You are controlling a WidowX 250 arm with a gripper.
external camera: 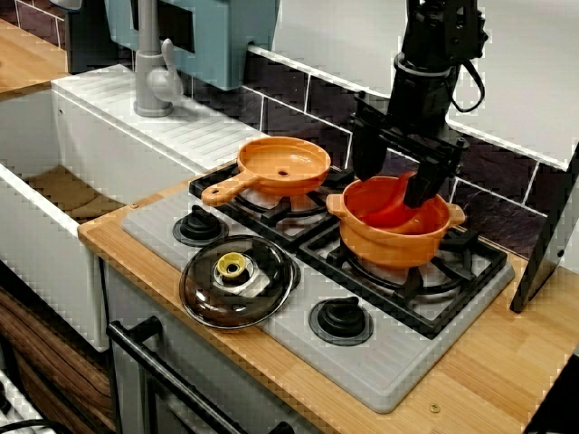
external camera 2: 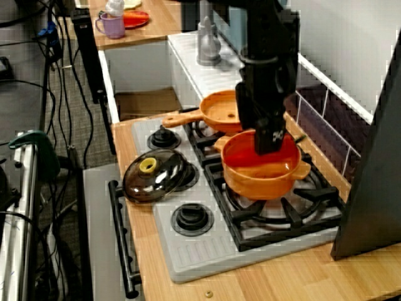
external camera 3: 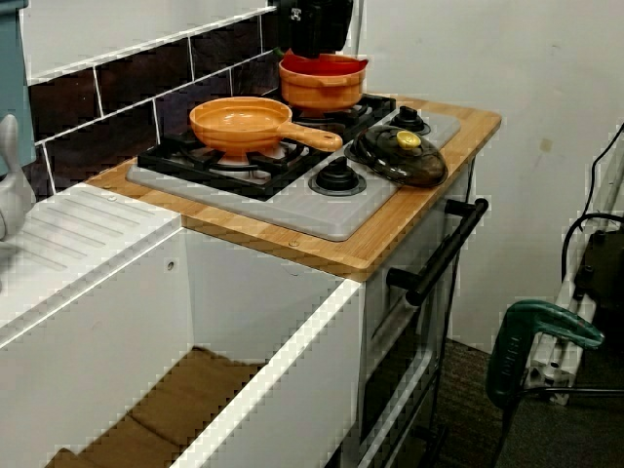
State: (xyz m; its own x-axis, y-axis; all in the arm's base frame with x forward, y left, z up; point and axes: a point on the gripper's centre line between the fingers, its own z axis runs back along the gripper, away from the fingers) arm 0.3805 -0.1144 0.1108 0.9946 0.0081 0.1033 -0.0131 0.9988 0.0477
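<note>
Claw (external camera: 394, 185) spread wide, gripping nothing, low over orange pot (external camera: 391, 244); glass lid (external camera: 258, 294) nearby.

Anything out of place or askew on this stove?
The glass lid lies off the orange pot, on the cooktop front between two knobs, apparently tilted. The gripper reaches into the pot. Nothing looks spilled or damaged.

One orange pot (external camera: 395, 237), one orange frying pan (external camera: 282, 167), one glass lid (external camera: 238, 280), three black stove knobs (external camera: 199, 226), one grey faucet (external camera: 154, 72).
</note>
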